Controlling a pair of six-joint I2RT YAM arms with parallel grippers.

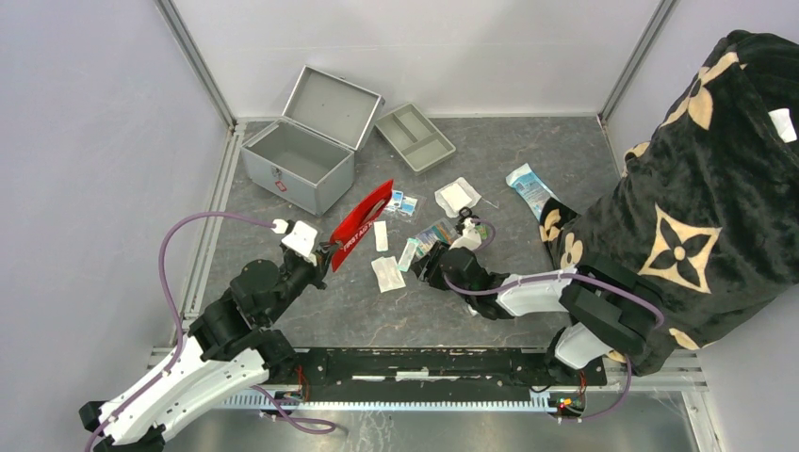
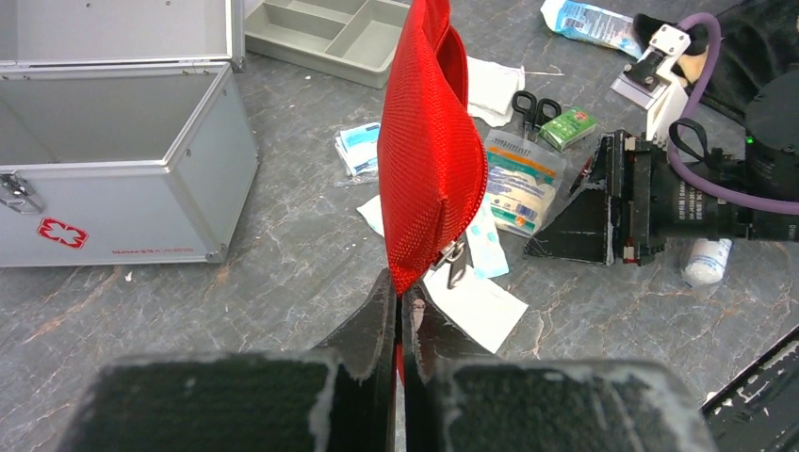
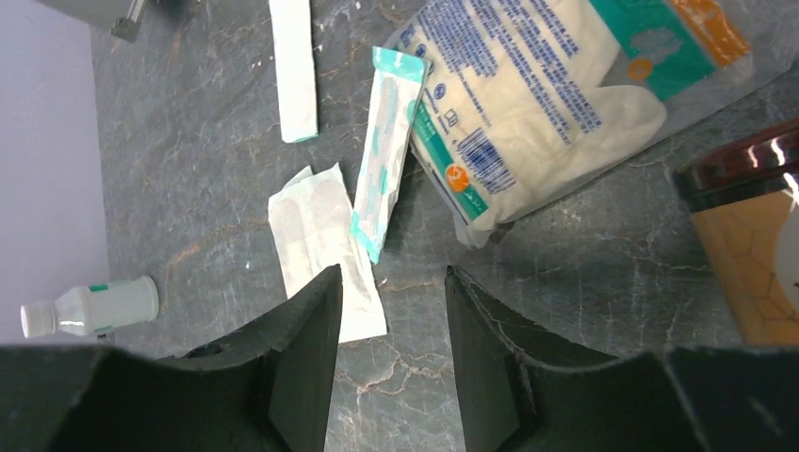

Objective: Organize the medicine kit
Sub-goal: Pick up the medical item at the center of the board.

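The medicine kit (image 1: 301, 160) (image 2: 113, 179) stands at the back left with its lid up, a silver metal case that looks empty inside. My left gripper (image 1: 327, 253) (image 2: 403, 287) is shut on the bottom corner of a red first-aid pouch (image 1: 363, 224) (image 2: 429, 151), which stands upright above the table to the right of the case. My right gripper (image 1: 421, 266) (image 3: 391, 273) hangs open just over the table with nothing between its fingers. Just ahead of it lie a white gauze packet (image 3: 325, 245), a teal-edged strip packet (image 3: 386, 151) and a bag of gloves (image 3: 546, 85).
A grey divided tray (image 1: 415, 137) lies to the right of the case. Loose supplies are scattered mid-table: scissors (image 2: 535, 105), a green box (image 2: 568, 127), a small white bottle (image 3: 94, 306), an amber jar (image 3: 744, 245), a blue packet (image 1: 529, 188). A black patterned cloth (image 1: 697, 188) fills the right side.
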